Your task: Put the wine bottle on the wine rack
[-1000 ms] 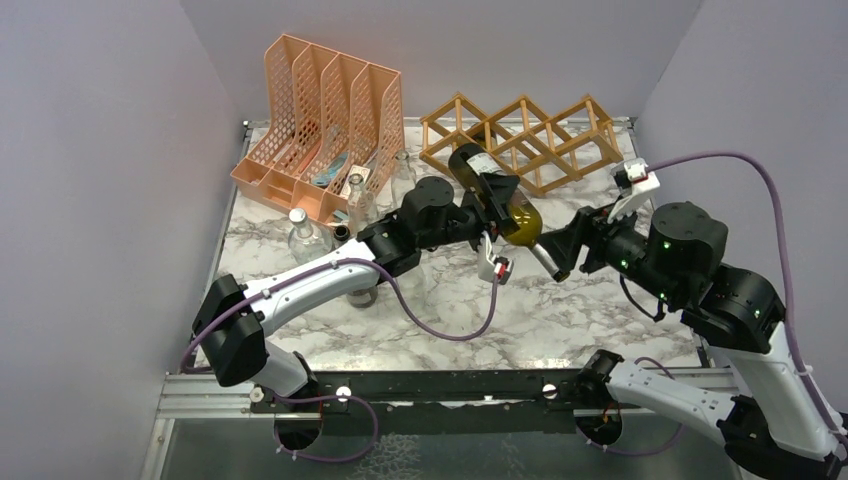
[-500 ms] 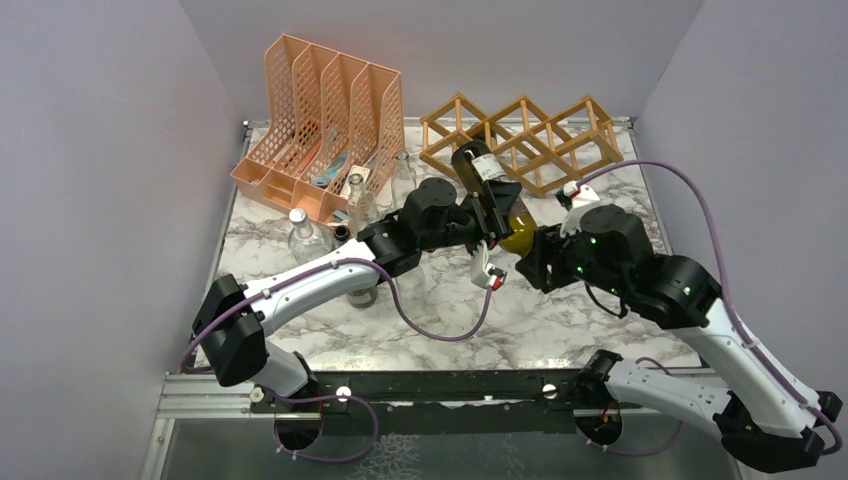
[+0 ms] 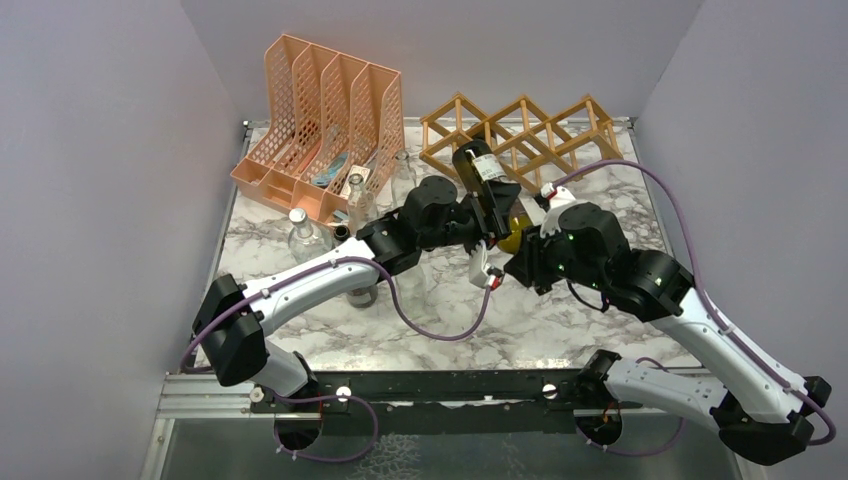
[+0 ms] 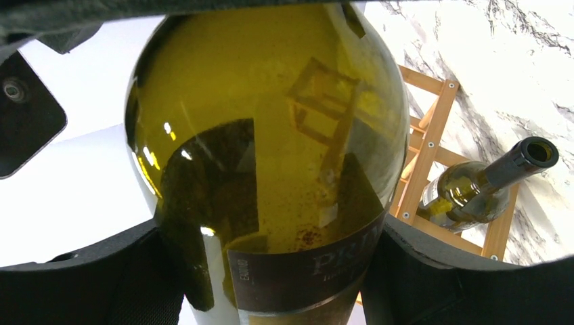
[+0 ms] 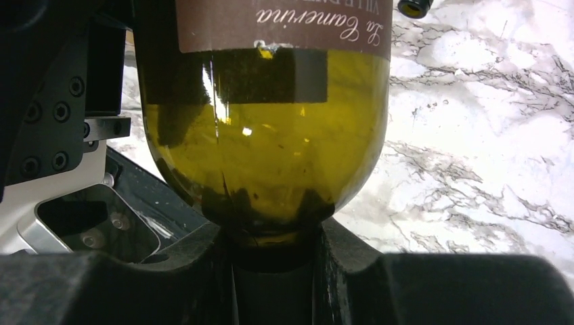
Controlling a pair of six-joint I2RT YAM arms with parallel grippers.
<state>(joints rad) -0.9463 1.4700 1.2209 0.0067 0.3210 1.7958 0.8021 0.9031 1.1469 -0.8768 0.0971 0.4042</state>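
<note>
The wine bottle [image 3: 481,168] is dark olive glass with a dark label, held tilted above the table in front of the wine rack [image 3: 560,135], its base toward the rack. My left gripper [image 3: 497,207] is shut on its body; in the left wrist view the bottle [image 4: 271,122] fills the frame between my gripper's [image 4: 271,291] black pads. My right gripper [image 3: 525,263] is shut on the neck below the shoulder; in the right wrist view the bottle [image 5: 271,135] rises from my gripper [image 5: 271,271]. The tan lattice rack also shows in the left wrist view [image 4: 423,159].
A peach mesh file organizer [image 3: 320,120] stands at the back left. Clear glass bottles [image 3: 305,237] stand in front of it. A second dark bottle [image 4: 474,193] lies against the rack's slats, mouth open. Walls close in on both sides.
My right arm has come down and slightly left, and its gripper has closed round the bottle's neck. The left gripper and bottle have barely moved.
</note>
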